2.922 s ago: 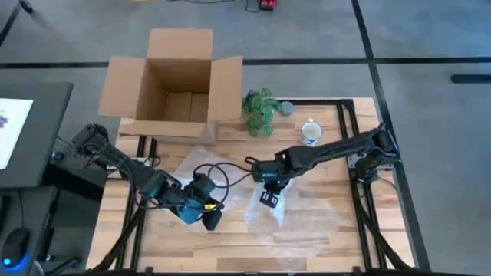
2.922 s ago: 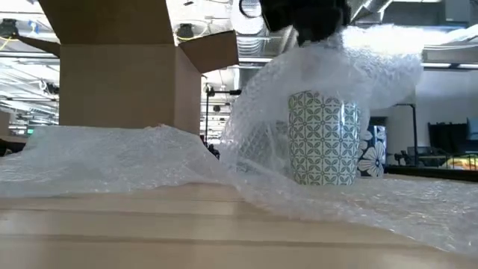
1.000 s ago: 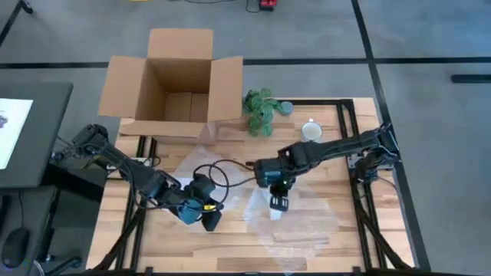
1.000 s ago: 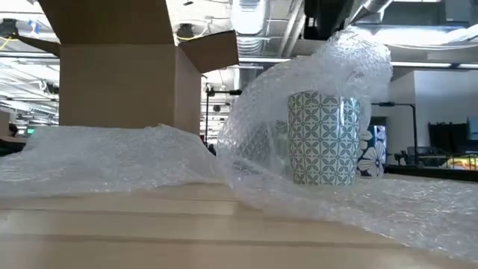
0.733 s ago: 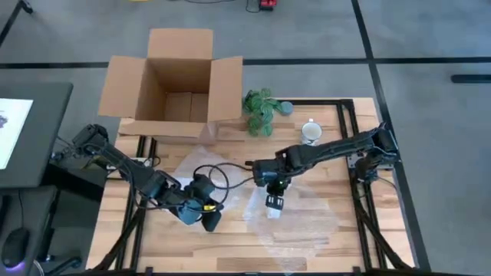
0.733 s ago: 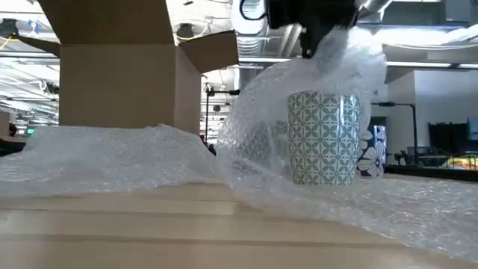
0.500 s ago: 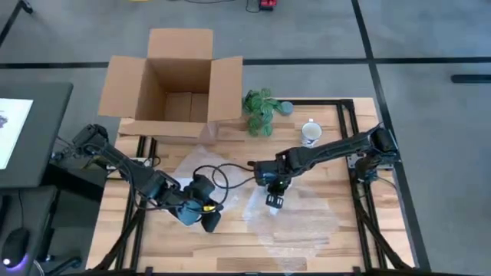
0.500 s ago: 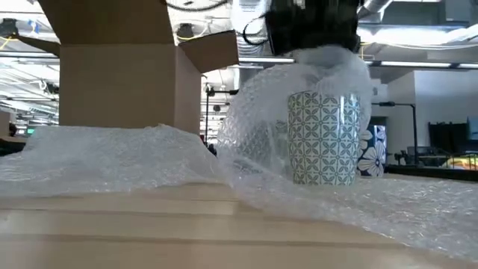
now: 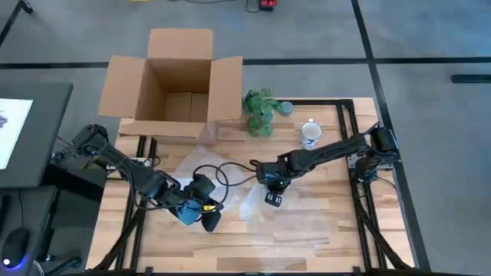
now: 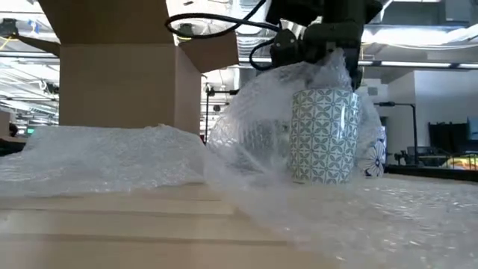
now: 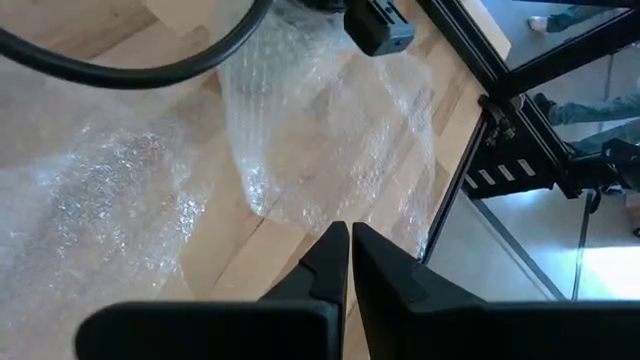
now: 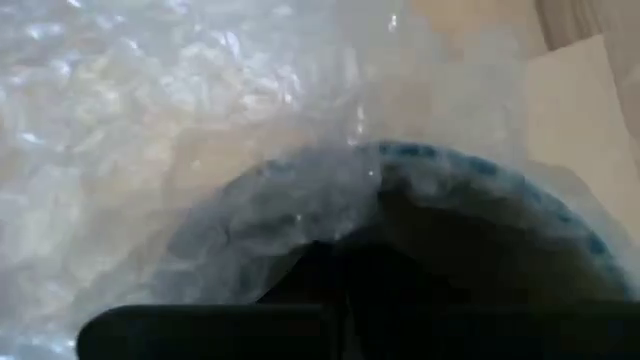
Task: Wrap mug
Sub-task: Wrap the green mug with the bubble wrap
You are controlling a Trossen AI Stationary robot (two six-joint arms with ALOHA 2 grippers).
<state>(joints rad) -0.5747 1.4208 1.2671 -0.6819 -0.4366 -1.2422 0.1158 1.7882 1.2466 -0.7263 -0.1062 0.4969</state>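
A white mug with a teal pattern [image 10: 323,134] stands upright on the wooden table, under a sheet of clear bubble wrap [image 10: 246,142]. The wrap drapes over the mug's top and sides and spreads out on the table [image 9: 303,230]. My right gripper [image 10: 328,45] is just above the mug's mouth, shut on the wrap. In the right wrist view the mug's blue rim [image 12: 480,170] shows through the wrap. My left gripper [image 9: 209,221] waits shut at the table's near left, holding nothing. My right gripper holds a gathered bunch of the bubble wrap [image 10: 334,67] right over the mug's mouth, coming from above with the fingers pointing down. From the hold the wrap falls over the mug's sides and lies on the table; the gripper itself hides the pinch.
An open cardboard box [image 9: 178,77] stands at the far left, with a green plant [image 9: 261,109] beside it. A second mug [image 9: 311,133] stands at the far right. Another patch of wrap [image 10: 104,157] lies on the table's left part. A black cable [image 9: 222,172] loops between the arms.
My right gripper has come down onto the mug's mouth and gone a little toward the table's right, taking the bubble wrap with it. The wrap, raised in a loose hump before, now lies closer over the mug, and its near edge has spread toward the table's near edge.
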